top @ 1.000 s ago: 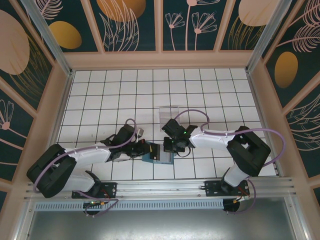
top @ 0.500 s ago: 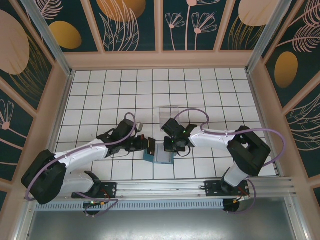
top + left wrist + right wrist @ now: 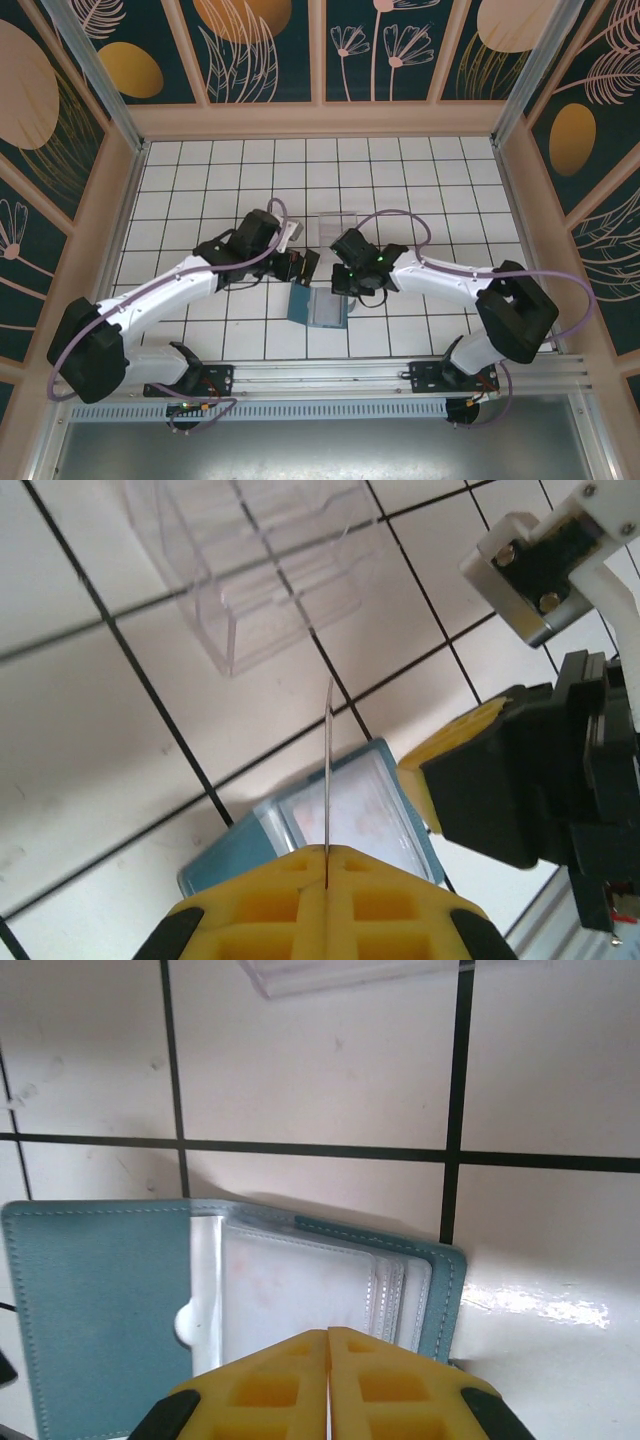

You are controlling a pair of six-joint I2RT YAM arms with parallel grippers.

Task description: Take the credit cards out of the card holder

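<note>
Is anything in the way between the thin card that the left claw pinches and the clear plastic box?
Nothing visible. The left gripper holds the thin card edge-on, clear of the flat teal card holder. Only bare white tiles lie between the card and the clear plastic tray.

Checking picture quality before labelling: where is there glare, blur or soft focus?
Right wrist: bright glare on the tile right of the card holder; left wrist: the clear tray looks soft, the credit card shows as a thin edge-on line; top external: evenly lit, sharp.
</note>
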